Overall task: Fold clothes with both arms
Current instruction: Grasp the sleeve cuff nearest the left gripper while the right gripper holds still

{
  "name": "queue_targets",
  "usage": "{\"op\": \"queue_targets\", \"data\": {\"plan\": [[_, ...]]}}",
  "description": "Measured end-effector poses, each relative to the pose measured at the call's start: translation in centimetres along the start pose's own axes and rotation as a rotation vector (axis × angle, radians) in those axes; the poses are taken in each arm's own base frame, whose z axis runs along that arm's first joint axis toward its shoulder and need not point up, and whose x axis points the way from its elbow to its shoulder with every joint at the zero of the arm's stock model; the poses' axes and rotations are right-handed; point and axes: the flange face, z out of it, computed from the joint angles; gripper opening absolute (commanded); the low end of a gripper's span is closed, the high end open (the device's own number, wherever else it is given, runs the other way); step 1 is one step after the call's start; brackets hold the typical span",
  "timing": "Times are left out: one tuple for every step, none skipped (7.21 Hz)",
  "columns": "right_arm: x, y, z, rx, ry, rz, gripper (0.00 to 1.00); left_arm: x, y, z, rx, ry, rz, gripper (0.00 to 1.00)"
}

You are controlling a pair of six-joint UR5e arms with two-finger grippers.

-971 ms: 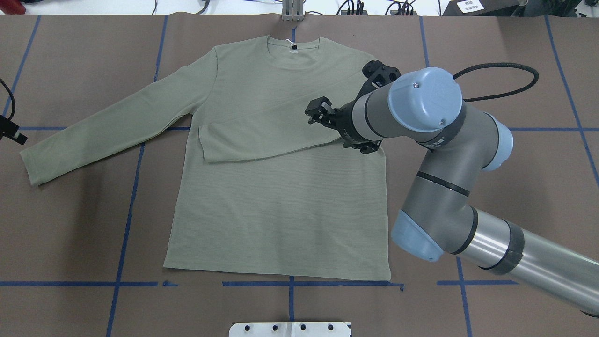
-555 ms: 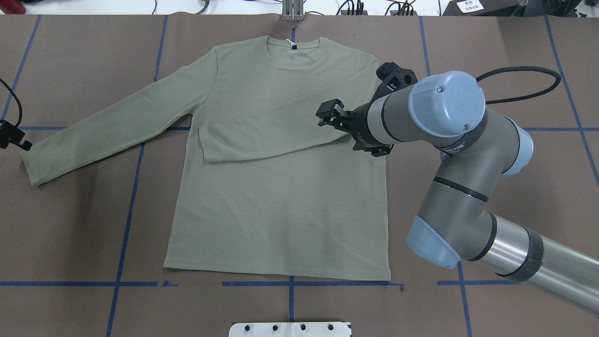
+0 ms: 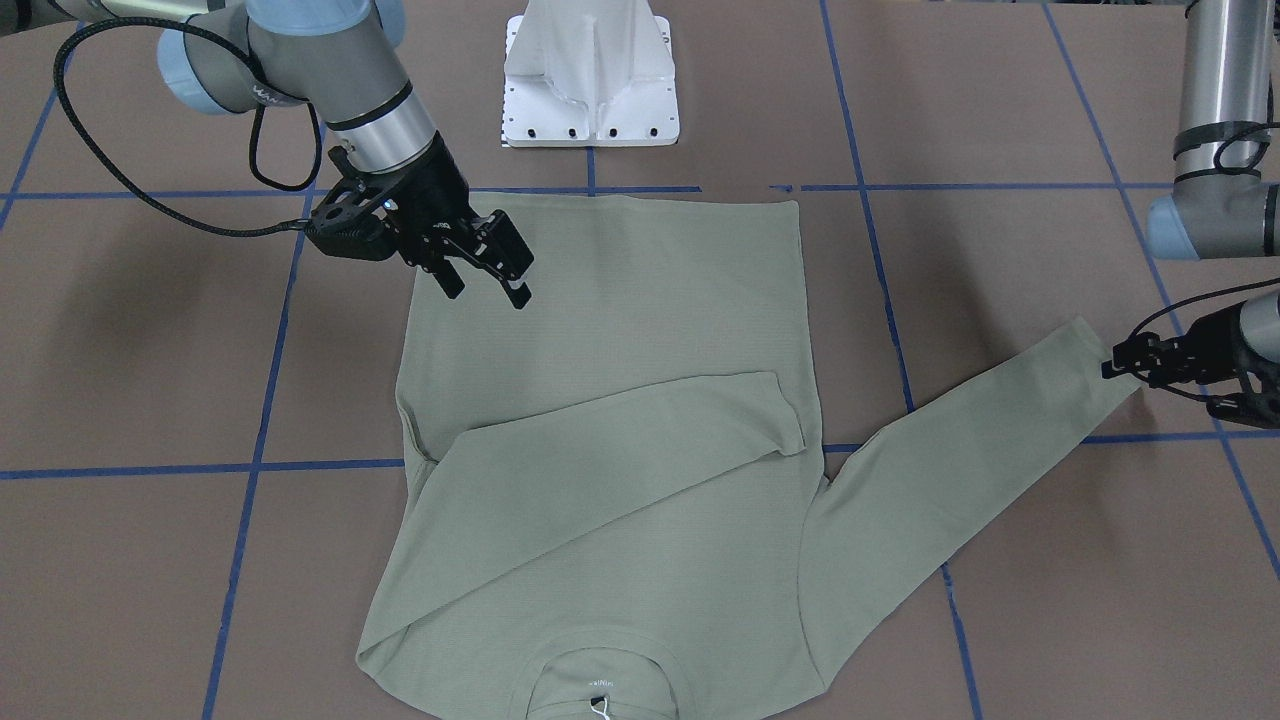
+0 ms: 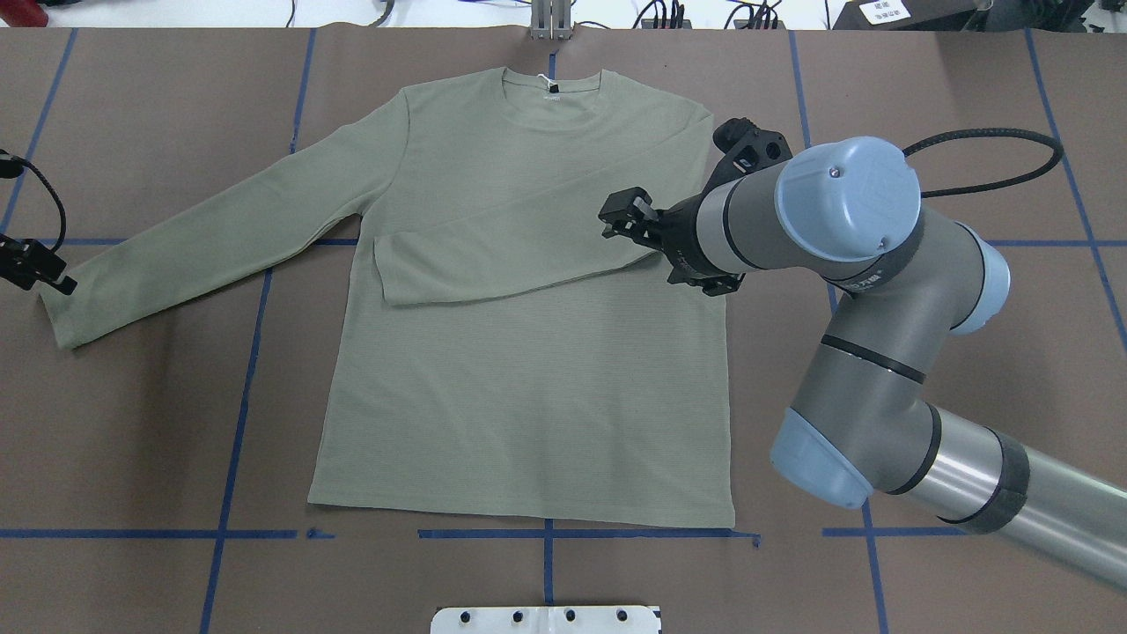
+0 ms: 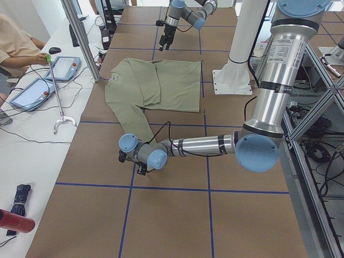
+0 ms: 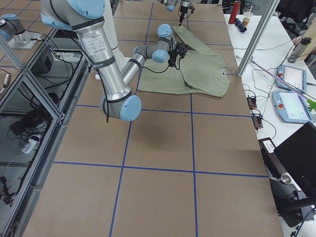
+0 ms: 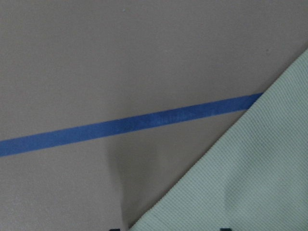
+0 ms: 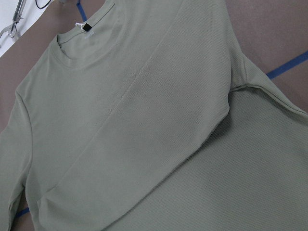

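- We are looking at the shirt (image 4: 528, 396) lying flat and face up on the table (image 4: 132, 423). Its collar (image 4: 552, 84) is pointing away from the robot and its hem (image 4: 528, 518) toward it.
- We are counting one step as done. The right sleeve (image 4: 519, 251) is lying folded across the chest, and its end is reaching about to the shirt's left edge.
- We are finding the left sleeve (image 4: 220, 233) not yet folded. It is stretching out flat toward the robot's left, well away from the body of the shirt.
- We are seeing the right claw (image 3: 487, 288) hovering over the shirt's right side, near the folded sleeve's shoulder. Its fingers are spreading wide and gripping nothing, and it appears to be off the cloth.
- We are seeing the left claw (image 3: 1120, 362) sitting right at the cuff (image 4: 55, 321) of the outstretched sleeve. Its wrist camera is showing a corner of cloth between two dark fingertips set well apart. So we are reading this claw as spread around the cuff's edge and not yet pinching it.
- We are judging the task as being in its early part. One sleeve is in and the second is about to be picked up. The folds of the body, bringing hem toward collar or side over side, are all waiting to be made.
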Motion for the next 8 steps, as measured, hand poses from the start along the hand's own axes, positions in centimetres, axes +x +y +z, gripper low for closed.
{"op": "queue_targets", "data": {"plan": [[-0.01, 0.01, -0.01, 0.001, 0.000, 0.000, 1.00, -0.06, 0.02, 0.07, -0.001, -0.001, -0.001, 0.67], [0.00, -0.01, -0.03, 0.001, -0.001, 0.000, 1.00, -0.13, 0.05, 0.15, -0.003, -0.002, -0.003, 0.56], [-0.01, -0.02, -0.05, 0.001, -0.001, 0.000, 1.00, -0.23, 0.09, 0.22, -0.005, -0.003, -0.005, 0.54], [-0.03, -0.03, -0.05, 0.002, -0.001, 0.000, 1.00, -0.40, 0.14, 0.30, -0.006, -0.007, -0.008, 0.44], [-0.08, -0.01, -0.08, 0.002, 0.003, 0.001, 1.00, -0.53, 0.14, 0.35, -0.005, -0.014, -0.010, 0.05], [-0.18, 0.10, -0.13, 0.003, 0.015, 0.003, 1.00, -0.54, 0.09, 0.33, -0.004, -0.019, -0.011, 0.00], [-0.25, 0.20, -0.32, 0.005, 0.027, 0.005, 1.00, -0.52, 0.04, 0.30, -0.002, -0.021, -0.011, 0.00], [-0.23, 0.24, -0.48, 0.005, 0.032, 0.007, 1.00, -0.41, -0.03, 0.23, -0.001, -0.022, -0.010, 0.00]]}}
